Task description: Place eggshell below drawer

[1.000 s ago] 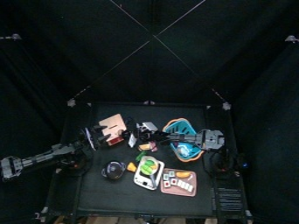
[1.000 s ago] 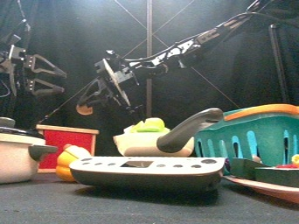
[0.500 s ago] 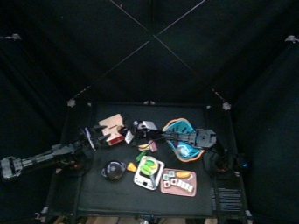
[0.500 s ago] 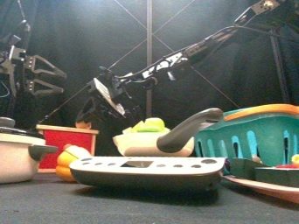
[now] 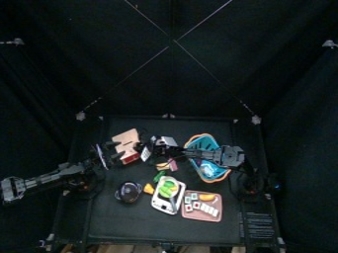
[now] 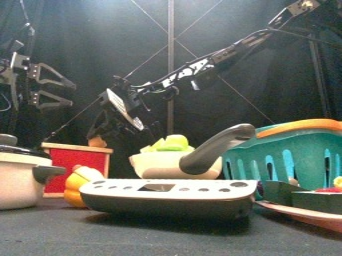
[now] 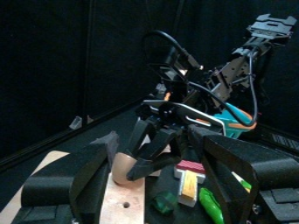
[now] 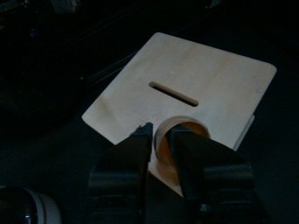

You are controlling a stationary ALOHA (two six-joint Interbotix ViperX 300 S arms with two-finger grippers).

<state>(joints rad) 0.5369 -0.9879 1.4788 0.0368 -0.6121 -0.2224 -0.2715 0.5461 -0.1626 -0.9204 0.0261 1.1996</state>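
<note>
The drawer [image 5: 126, 142] stands at the table's back left, pink-red with tan sides. In the front view it [image 6: 78, 160] is a red box low on the left. My right gripper [image 5: 150, 148] reaches across from the right and hangs over the drawer's tan slotted top [image 8: 176, 83]. Its jaws look shut on the eggshell [image 8: 177, 140], a pale rounded lump. The eggshell also shows in the left wrist view [image 7: 124, 163] and front view [image 6: 96, 142]. My left gripper [image 5: 105, 155] is open and empty just left of the drawer.
An orange-rimmed teal basket [image 5: 208, 161] lies right of the drawer, under the right arm. A white tray [image 5: 168, 194] with green and orange pieces, a dark pot [image 5: 128, 191] and a plate [image 5: 203, 206] stand in front. The front edge is bare.
My right gripper has moved a little lower with the eggshell, over the drawer's top. The left arm has stayed still.
</note>
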